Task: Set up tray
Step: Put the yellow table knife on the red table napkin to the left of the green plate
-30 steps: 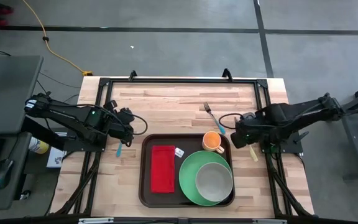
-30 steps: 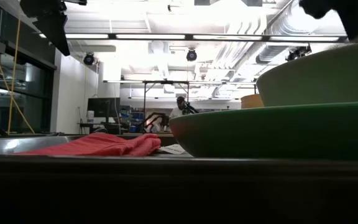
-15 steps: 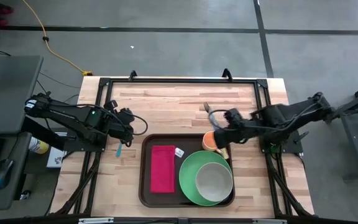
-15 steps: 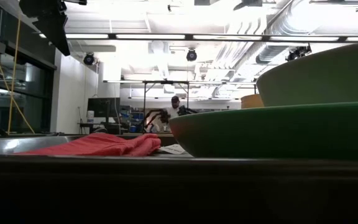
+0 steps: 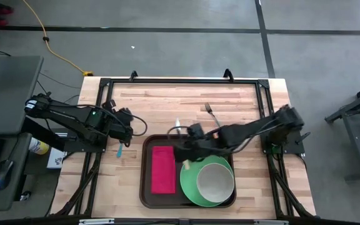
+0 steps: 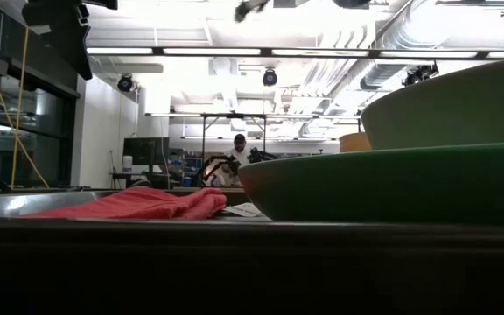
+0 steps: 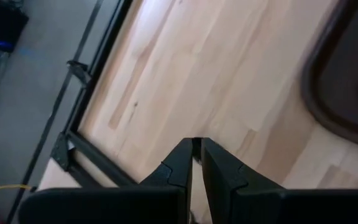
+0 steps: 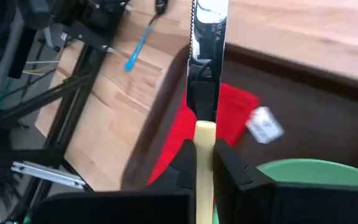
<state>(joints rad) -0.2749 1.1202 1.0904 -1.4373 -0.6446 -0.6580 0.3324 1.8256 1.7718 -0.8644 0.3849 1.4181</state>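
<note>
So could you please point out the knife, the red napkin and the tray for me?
knife [image 8: 209,34]: right wrist view, on the blade.
red napkin [image 5: 162,170]: high view, middle of the cloth.
tray [image 5: 144,187]: high view, on its left rim.

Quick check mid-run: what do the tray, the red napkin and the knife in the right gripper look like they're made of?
The tray: probably plastic, dark brown, smooth moulded rim with rounded corners. The red napkin: looks like cloth, matte, with soft bunched folds in the low view. The knife, clamped in the right gripper: shiny reflective blade with a toothed edge, likely steel; the pale yellow handle could be plastic or wood, hard to tell.
</note>
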